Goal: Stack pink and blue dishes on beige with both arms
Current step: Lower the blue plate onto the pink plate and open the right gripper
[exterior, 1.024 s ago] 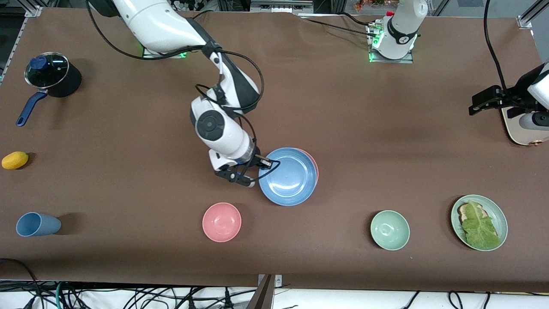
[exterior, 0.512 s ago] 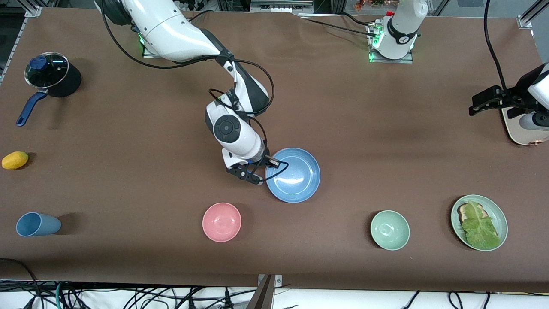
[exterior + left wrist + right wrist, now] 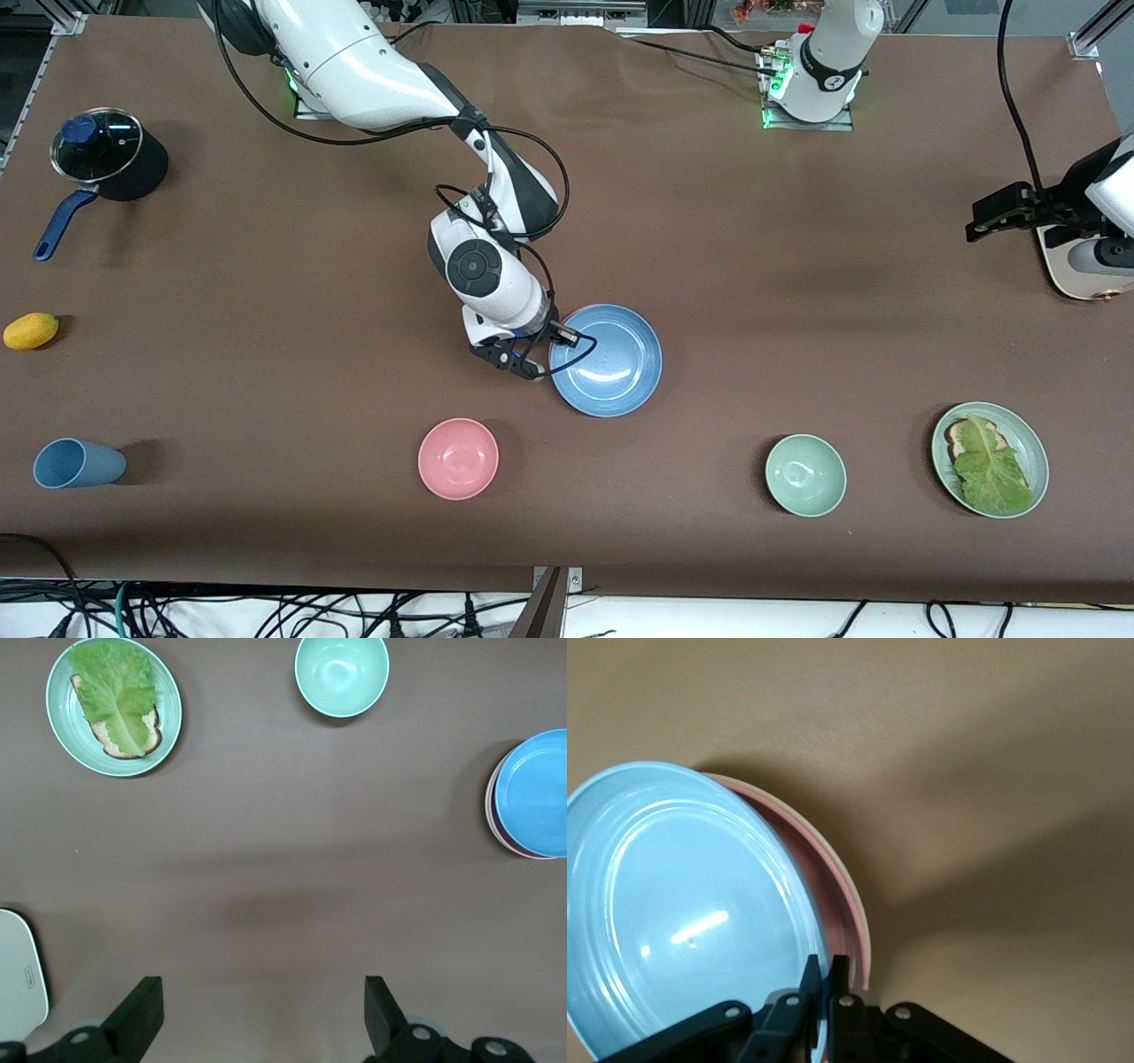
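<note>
The light blue plate (image 3: 611,359) lies near the table's middle, over the pink plate. My right gripper (image 3: 532,365) is shut on the blue plate's rim, on the side toward the right arm's end. In the right wrist view the gripper (image 3: 826,970) pinches the blue plate (image 3: 682,912). The pink plate (image 3: 837,904) shows as a crescent beneath, with a thin cream edge of the beige plate (image 3: 866,939) outside it. The front view hides the pink and beige plates. My left gripper (image 3: 997,213) waits open over the left arm's end of the table, its fingers (image 3: 142,1014) wide apart with nothing between.
A pink bowl (image 3: 458,458), green bowl (image 3: 805,475) and green plate with lettuce (image 3: 990,458) stand nearer the camera. A blue cup (image 3: 75,463), yellow fruit (image 3: 31,330) and lidded pot (image 3: 106,159) sit at the right arm's end. A white device (image 3: 1076,270) lies under the left arm.
My right gripper carried the blue plate toward the left arm's end until it covered the pink plate, then stayed almost still. The left arm barely shifted.
</note>
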Robot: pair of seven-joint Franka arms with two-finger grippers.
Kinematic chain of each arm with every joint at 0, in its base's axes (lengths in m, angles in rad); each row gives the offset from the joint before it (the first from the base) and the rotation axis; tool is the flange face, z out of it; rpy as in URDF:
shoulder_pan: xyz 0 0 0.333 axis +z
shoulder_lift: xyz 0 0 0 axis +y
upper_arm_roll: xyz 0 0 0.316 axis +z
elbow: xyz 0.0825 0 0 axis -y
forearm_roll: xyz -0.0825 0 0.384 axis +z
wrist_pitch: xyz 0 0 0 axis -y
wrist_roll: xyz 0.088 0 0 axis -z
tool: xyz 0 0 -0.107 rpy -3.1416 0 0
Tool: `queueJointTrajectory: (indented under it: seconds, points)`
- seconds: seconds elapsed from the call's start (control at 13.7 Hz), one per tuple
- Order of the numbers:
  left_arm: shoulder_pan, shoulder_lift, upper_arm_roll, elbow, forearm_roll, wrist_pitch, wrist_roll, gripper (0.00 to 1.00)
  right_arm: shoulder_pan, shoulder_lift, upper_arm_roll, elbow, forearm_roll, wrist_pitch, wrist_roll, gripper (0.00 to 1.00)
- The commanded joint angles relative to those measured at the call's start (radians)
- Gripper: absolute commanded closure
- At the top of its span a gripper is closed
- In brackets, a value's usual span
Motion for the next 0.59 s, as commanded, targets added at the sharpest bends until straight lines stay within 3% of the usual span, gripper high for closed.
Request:
queueJointTrajectory:
  seconds: [0.0,0.51]
  points:
    - [0.006,0.011,-0.002,0.026,-0.01,-0.005,0.023,0.0,-0.003,-0.011,-0.003,0.025,0.011,-0.112,0.037,1.0]
    - [0.005,0.014,-0.002,0.026,-0.01,-0.005,0.023,0.0,0.003,-0.012,-0.003,0.027,0.005,-0.118,0.062,1.0]
